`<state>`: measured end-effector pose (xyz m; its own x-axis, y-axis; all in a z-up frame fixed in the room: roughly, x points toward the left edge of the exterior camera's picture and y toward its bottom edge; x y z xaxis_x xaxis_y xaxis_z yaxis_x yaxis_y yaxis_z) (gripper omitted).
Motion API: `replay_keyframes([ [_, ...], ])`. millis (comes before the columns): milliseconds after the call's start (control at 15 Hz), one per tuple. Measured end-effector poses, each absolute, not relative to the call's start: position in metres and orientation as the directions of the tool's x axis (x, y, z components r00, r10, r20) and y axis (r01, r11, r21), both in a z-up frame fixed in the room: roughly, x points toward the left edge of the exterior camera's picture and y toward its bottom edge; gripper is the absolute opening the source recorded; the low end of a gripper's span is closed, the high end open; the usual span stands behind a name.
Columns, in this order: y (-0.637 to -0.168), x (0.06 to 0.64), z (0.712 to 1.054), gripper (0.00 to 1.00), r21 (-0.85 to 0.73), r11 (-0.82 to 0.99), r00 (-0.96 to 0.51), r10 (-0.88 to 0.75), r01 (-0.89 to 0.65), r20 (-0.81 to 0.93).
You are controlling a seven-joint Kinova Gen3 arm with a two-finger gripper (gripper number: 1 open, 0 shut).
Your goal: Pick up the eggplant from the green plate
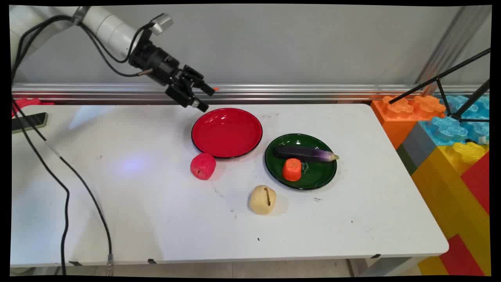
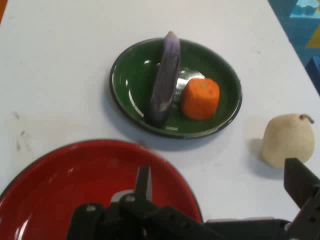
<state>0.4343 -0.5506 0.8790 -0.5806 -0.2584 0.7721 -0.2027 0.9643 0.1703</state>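
Observation:
My gripper (image 1: 206,98) hangs open and empty above the table's far side, just beyond the back left rim of an empty red plate (image 1: 227,132). In the hand view the gripper (image 2: 220,185) is over the red plate (image 2: 75,190), with nothing between its spread fingers. To the right, a green plate (image 1: 321,174) holds a purple eggplant (image 1: 305,154) and an orange fruit (image 1: 292,169). The green plate (image 2: 130,85), eggplant (image 2: 165,82) and orange fruit (image 2: 201,98) also show in the hand view. A red fruit (image 1: 203,166) lies in front of the red plate. A pale yellow pear (image 1: 262,199) (image 2: 287,140) rests nearer the front.
A dark phone (image 1: 29,121) lies at the table's left edge. Black cables (image 1: 66,188) trail across the left side. Large coloured toy blocks (image 1: 450,149) and a black tripod (image 1: 450,90) stand off the right end. A metal rail (image 1: 313,92) runs along the back.

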Motion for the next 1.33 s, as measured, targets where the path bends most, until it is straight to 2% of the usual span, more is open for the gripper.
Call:
replay_keyframes([
  [733, -0.566, 0.375, 0.891, 1.00, 0.231, 0.963, -0.592, -0.266, -0.136, 0.761],
  [1333, -0.582, 0.336, 0.881, 1.00, 0.254, 0.961, -0.611, -0.268, -0.111, 0.745],
])
